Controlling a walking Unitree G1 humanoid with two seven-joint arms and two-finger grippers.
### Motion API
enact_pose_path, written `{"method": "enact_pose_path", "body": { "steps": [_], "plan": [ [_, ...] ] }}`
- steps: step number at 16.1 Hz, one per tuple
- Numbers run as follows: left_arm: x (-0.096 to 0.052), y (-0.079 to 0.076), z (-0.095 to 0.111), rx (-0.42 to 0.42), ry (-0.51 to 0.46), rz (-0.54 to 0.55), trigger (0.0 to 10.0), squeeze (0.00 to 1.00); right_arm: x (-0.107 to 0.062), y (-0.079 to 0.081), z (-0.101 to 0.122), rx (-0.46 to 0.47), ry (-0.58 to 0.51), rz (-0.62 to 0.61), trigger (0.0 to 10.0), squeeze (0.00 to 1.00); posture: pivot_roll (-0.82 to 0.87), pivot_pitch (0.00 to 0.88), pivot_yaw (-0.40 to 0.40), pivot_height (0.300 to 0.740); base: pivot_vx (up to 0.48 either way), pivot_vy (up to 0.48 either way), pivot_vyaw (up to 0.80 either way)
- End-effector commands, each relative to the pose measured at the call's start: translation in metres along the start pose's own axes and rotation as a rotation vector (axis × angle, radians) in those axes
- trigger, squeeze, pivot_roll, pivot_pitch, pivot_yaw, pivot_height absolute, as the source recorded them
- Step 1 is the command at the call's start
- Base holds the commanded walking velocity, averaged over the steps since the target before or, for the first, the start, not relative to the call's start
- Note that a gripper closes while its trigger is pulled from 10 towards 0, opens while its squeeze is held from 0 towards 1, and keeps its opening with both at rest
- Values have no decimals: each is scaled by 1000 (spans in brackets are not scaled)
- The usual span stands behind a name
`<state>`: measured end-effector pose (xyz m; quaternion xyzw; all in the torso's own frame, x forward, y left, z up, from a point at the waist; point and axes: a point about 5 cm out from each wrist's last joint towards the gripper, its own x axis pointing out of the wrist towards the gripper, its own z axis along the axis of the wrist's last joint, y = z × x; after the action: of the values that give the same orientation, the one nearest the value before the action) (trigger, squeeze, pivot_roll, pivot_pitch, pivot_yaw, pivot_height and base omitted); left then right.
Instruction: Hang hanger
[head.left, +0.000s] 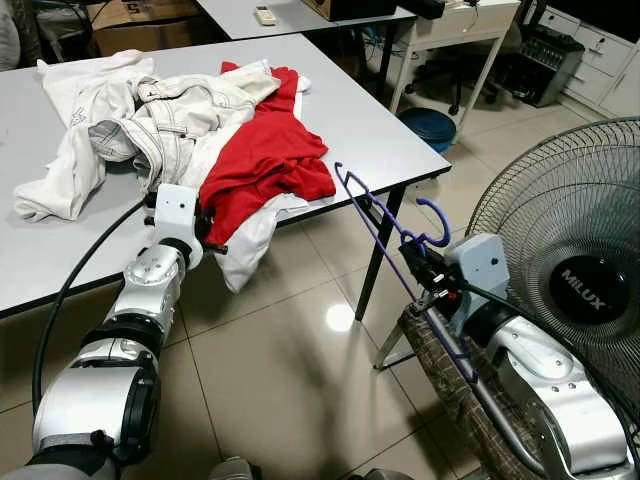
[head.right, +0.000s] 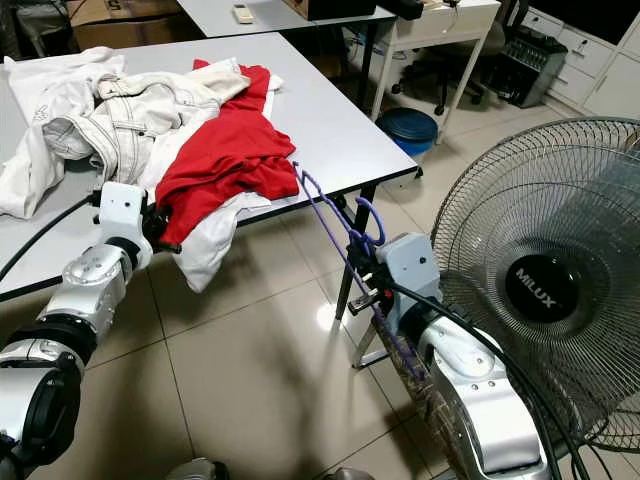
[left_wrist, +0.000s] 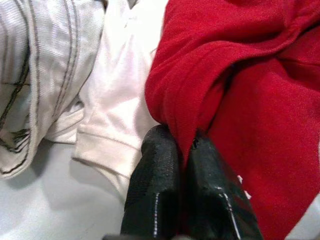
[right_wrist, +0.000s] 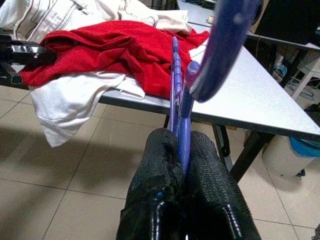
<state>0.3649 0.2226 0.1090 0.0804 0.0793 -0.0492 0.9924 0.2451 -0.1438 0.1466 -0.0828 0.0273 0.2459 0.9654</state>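
1. Looking through the head cameras, I see my right gripper (head.left: 428, 275) out over the tiled floor (head.left: 270, 370), just off the table's near corner, clamped on a purple hanger (head.left: 385, 235) whose top end reaches up toward the table edge (head.left: 345, 205).
2. My right wrist camera adds the close detail: both black fingers (right_wrist: 157, 180) pressed together on the hanger's thin bar, with its hook curving overhead.
3. My left gripper (head.left: 212, 235) sits at the table's front edge, against the hanging fold of a red garment (head.left: 265, 160).
4. From the left wrist camera I can confirm the fingers (left_wrist: 157, 165) are closed, pinching the hem of that red cloth, with a white shirt (left_wrist: 120, 100) lying just beside it.
5. A cream jacket (head.left: 170, 115) is heaped further back on the table.
6. A standing fan (head.left: 575, 270) is close to my right arm, and a patterned chair seat lies under that forearm.
7. Open floor lies between my two arms, in front of the table.
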Motion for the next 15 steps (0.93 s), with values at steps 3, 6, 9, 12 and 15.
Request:
{"method": "enact_pose_path", "body": {
  "steps": [3, 6, 9, 12, 15],
  "plan": [
    [-2, 1, 2, -17, -34, -24, 0, 0, -1, 0, 0, -4, 4, -4, 10000, 0, -177, 78, -35, 740, 0, 0, 0],
    [-3, 3, 7, 10, -68, -54, 0, 0, 0, 0, -1, -2, 4, -7, 10000, 0, -166, 68, -29, 740, 0, 0, 0],
    [-5, 7, 20, 90, -126, -113, 0, 0, -2, -1, -1, -5, -10, 15, 10000, 0, -152, 52, -16, 740, 0, 0, 0],
    [-1, 14, 71, 148, -268, -183, 0, 0, -1, -13, 0, 9, -33, -16, 10000, 0, -124, 20, -15, 740, 0, 0, 0],
    [2, 15, 115, 192, -388, -185, 0, 0, 6, -18, 4, -5, -59, -27, 10000, 0, -118, 0, -5, 740, 0, 0, 0]
  ]
}}
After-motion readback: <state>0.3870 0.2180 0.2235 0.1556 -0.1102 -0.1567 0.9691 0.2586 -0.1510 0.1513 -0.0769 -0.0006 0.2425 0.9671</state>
